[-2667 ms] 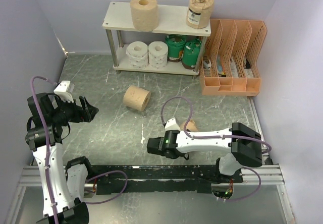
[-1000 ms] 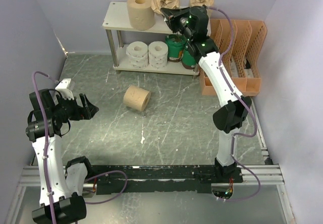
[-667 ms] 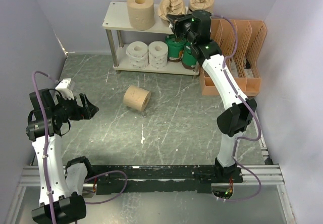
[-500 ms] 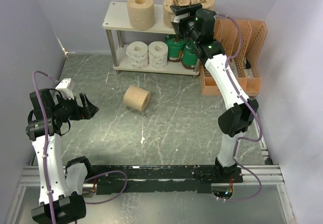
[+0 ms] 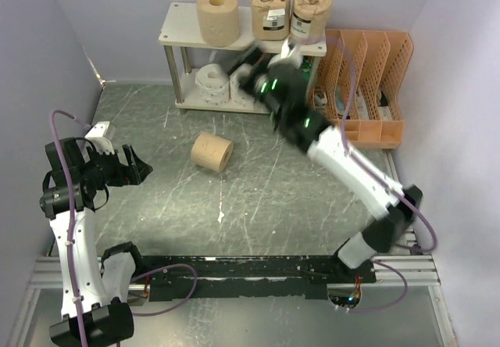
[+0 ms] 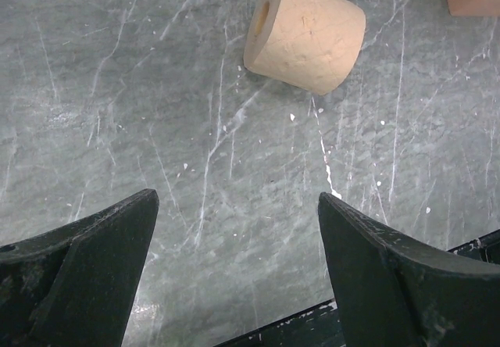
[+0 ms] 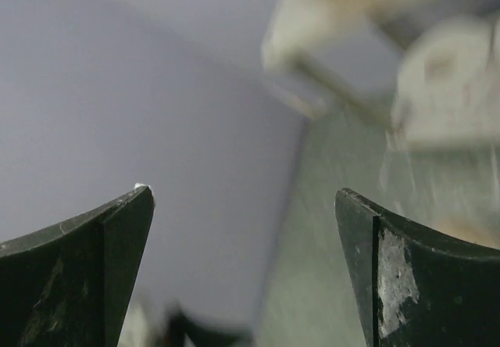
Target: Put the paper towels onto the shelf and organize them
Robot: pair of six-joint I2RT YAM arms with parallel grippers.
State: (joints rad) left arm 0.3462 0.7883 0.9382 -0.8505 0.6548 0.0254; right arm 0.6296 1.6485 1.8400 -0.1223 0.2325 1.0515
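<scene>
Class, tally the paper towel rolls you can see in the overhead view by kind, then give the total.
Bare tan rolls: 2, one atop the shelf, one lying on the table.
Paper-wrapped labelled rolls: 2, both atop the shelf.
White patterned rolls: 2 in view, lower tier.
Total: 6 visible; the right arm hides the rest of that tier.

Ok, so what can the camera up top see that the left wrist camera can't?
Only the top view shows the shelf with rolls on both tiers, and the blurred right arm stretched out in front of it. Only the left wrist view shows the left gripper up close, open with nothing between its fingers, and the hole in the loose roll's end. Both show the bare tan roll lying on its side on the grey table.
</scene>
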